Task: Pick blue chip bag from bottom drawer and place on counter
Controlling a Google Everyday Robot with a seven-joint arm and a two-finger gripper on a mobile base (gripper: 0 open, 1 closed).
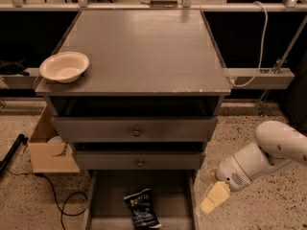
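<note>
The blue chip bag (140, 207) lies flat in the open bottom drawer (108, 200), near its middle front, label up. The drawer is pulled out below two knobbed grey drawers. The counter (144, 51) is the broad grey cabinet top above. My gripper (213, 198) hangs from the white arm at the lower right, just outside the drawer's right wall, to the right of the bag and a little above it. Its pale fingers point down and left. It holds nothing that I can see.
A white bowl (64, 66) sits on the counter's front left corner. A cardboard box (48, 147) stands on the speckled floor left of the cabinet, with a black cable (57, 200) by it. A white cable (259, 37) hangs at the right.
</note>
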